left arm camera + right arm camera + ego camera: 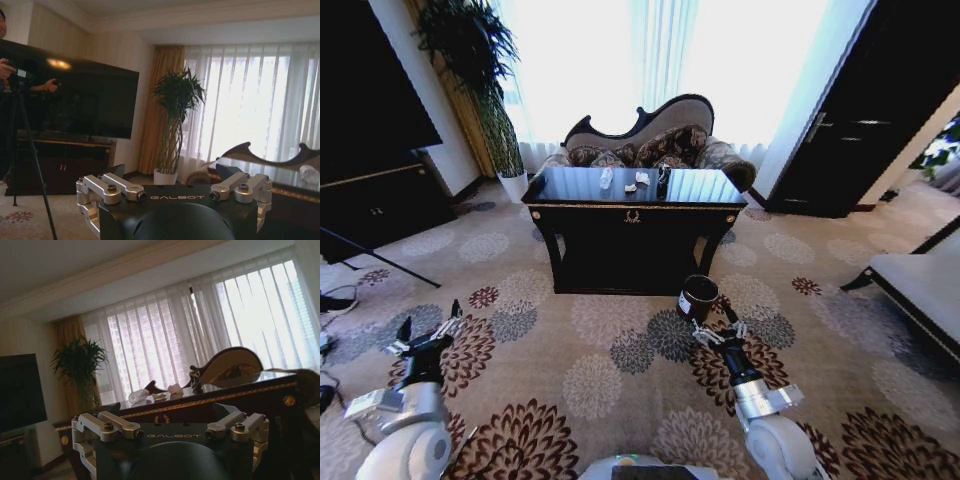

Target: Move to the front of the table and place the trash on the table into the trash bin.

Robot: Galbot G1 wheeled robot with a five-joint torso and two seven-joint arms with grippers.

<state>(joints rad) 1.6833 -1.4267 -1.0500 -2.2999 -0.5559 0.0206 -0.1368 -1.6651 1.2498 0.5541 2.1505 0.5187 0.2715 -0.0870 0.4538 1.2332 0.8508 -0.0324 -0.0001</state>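
Clear plastic, red-capped: the bottle point(606, 178) lies on the glossy black table point(700, 190), with two white paper bits point(636, 182) beside it and a small dark item point(663, 180) just to their right. All the trash sits grouped near the table's far middle, so none of it is reachable from the present standoff. The right wrist view shows the same cluster point(155, 394) along the tabletop edge. The trash bin point(697, 298) stands on the carpet at the table's front right corner, low, likely placed there so items can be dropped in after a short carry.

Both arms are held low and forward over the carpet, well short of the table, a carried posture consistent with driving. The right gripper point(718, 330) is just beside the bin, fingers spread, nothing held. The left gripper point(428, 334) is well apart from table and trash, fingers likewise apart and empty.

Judgement: approach stage; no pick begun.
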